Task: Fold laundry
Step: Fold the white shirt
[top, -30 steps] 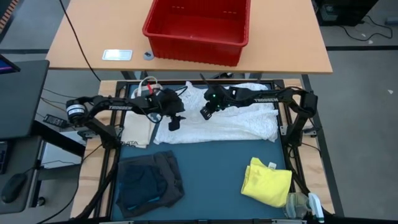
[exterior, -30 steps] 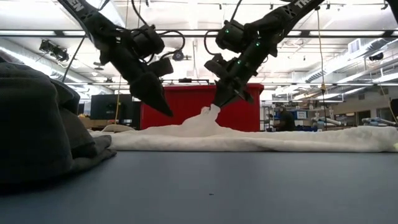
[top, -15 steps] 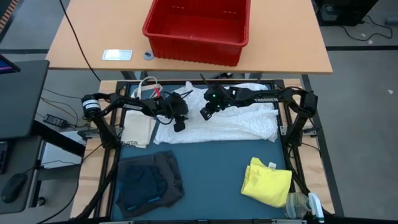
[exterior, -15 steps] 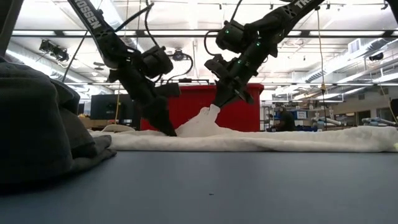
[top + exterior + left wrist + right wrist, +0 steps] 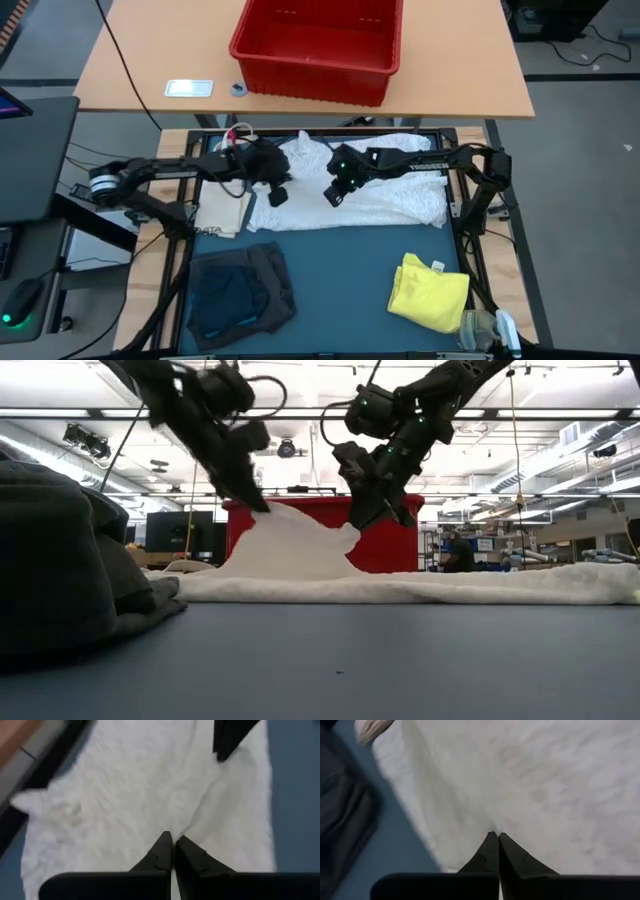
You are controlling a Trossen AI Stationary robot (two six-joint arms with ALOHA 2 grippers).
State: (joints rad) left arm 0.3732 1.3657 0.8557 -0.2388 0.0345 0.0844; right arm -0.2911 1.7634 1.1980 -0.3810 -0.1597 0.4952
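Two grippers, the left gripper (image 5: 262,507) and the right gripper (image 5: 354,526), each pinch the soft white lacy garment (image 5: 385,205) tight, lifting peaks near the worktop's far edge. "TROSSEN" marks one arm.

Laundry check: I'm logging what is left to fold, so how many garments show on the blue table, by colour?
White: 1, lacy garment, pinched by both claws
Dark: 1 pile; whether it is more than one garment I cannot tell
Yellow: 1
Total: 3 visible
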